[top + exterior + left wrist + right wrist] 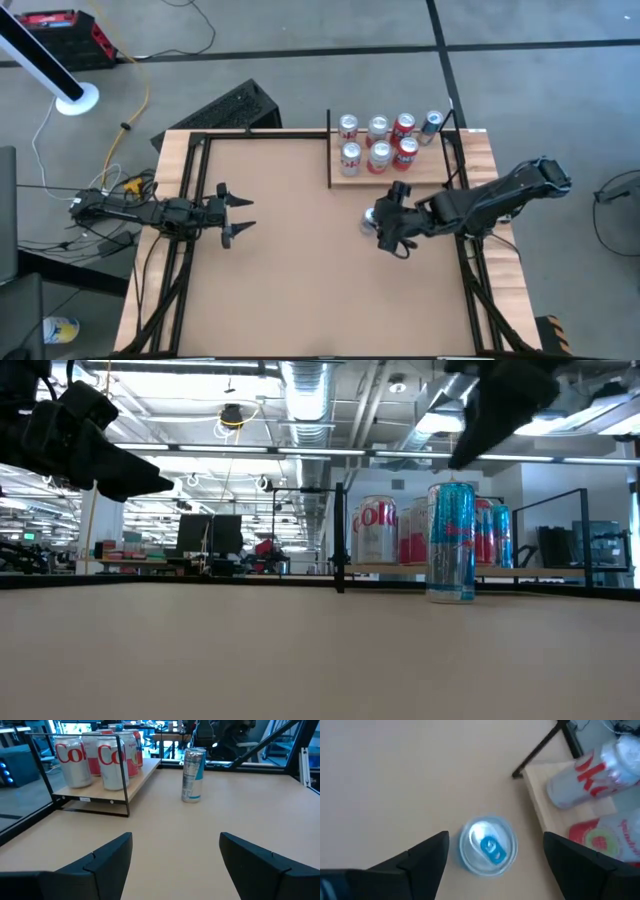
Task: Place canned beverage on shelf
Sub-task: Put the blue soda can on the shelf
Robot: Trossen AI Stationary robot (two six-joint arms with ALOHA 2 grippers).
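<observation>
A large brown tabletop [300, 250] is seen from above, framed by black rails, with a grey floor around it and an open hall of lit ceiling ducts beyond. A slim silver-and-blue can [451, 541] is stood upright on the bare tabletop, just in front of the shelf [345, 180] and not on it. Directly over the can the right gripper [492, 852] is held, its fingers spread wide to either side of the can's top without touching it — nothing is gripped. The shelf, a pale wood board with thin black posts, is placed at the table's far right; six red and silver cola cans [378, 141] and one slim can [432, 124] are stood on it in two rows. At the table's left side the left gripper [236, 213] is held above the surface, well apart from the can, fingers parted and empty.
</observation>
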